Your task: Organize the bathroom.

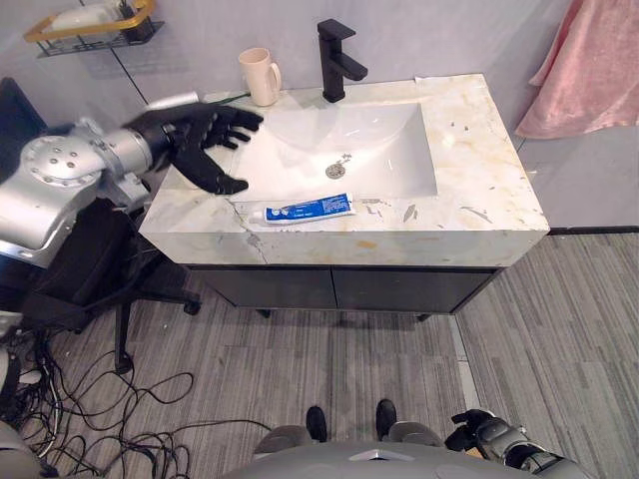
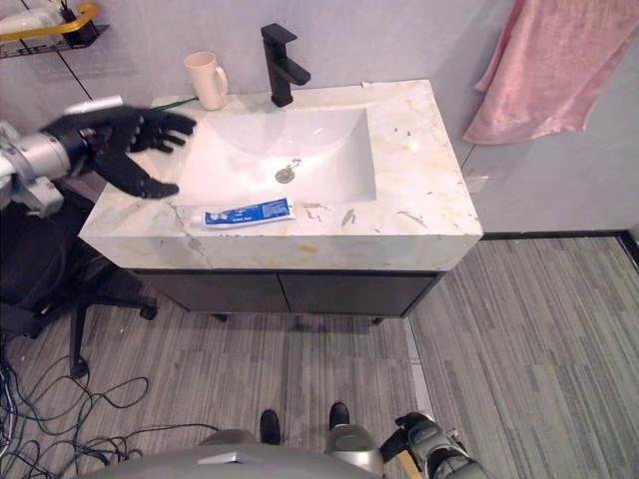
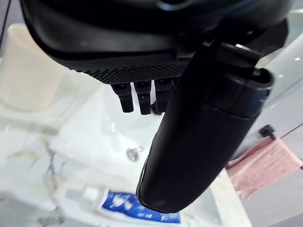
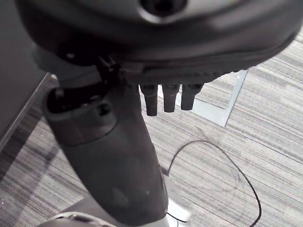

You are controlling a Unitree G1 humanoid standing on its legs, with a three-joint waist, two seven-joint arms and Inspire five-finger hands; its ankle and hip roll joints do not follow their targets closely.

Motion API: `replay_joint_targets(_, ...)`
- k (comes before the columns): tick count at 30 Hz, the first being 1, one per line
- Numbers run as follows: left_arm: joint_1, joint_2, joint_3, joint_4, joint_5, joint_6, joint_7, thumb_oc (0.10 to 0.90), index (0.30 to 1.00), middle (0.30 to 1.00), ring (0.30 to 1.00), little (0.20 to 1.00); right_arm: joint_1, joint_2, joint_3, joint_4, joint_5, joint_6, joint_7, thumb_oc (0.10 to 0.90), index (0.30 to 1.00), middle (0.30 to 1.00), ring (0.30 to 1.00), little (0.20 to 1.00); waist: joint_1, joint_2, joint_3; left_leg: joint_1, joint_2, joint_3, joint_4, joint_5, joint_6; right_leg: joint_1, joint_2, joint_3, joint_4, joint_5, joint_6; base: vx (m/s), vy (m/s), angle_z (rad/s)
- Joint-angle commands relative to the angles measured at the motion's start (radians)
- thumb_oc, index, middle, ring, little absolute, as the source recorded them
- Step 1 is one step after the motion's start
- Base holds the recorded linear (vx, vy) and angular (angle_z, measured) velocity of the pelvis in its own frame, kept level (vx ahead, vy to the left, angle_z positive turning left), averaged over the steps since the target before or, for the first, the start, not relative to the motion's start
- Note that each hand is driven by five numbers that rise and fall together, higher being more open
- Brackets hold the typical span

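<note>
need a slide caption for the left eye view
Open left hand hovers over the marble vanity's left edge, near the toothpaste tube, cream mug and black faucet.

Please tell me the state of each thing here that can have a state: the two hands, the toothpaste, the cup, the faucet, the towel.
left hand: open, empty, above the counter's left edge
right hand: low near the floor, holds nothing
toothpaste tube: lying flat on the counter's front
cup: upright beside the faucet
faucet: no water running
pink towel: hanging on the wall

Head cameras look steeply down on the sink counter (image 1: 479,215). Left wrist camera views the basin (image 3: 99,142) close; right faces floor (image 4: 265,118).
</note>
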Motion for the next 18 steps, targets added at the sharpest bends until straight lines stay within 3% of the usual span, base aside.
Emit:
replay_joint_targets(1,-0.069,0.033,0.137,0.056,0.033,-0.044,0.019,0.8,0.9,0.9,0.9,0.9,-0.021,-0.026,0.017,0.037,0.007,0.011,-0.006,0.8,0.9,0.9,0.9,0.9,0.007,-0.023,-0.033,-0.064,0.05,0.047,0.18,-0.052,-0.004,-0.056,-0.057,0.056,0.061,-0.078,0.061,0.0,0.0,0.0)
replay_joint_targets(11,-0.103,0.017,0.084,0.145,0.062,-0.046,0.007,0.8,0.9,0.9,0.9,0.9,-0.019,-0.039,0.013,0.051,-0.001,0.027,-0.011,0.8,0.9,0.9,0.9,0.9,-0.015,-0.011,-0.026,-0.072,0.051,0.059,0.187,-0.039,-0.008,-0.067,-0.058,0.067,0.063,-0.077,0.059,0.0,0.002,0.0)
replay_joint_targets(18,-0.092,-0.026,0.081,0.122,0.042,-0.021,0.038,0.8,0.9,0.9,0.9,0.9,-0.017,-0.074,-0.003,0.053,-0.006,0.011,-0.018,0.8,0.9,0.9,0.9,0.9,-0.04,0.025,0.004,-0.084,0.046,0.073,0.185,-0.022,-0.014,-0.085,-0.063,0.077,0.074,-0.082,0.052,-0.02,0.028,-0.05)
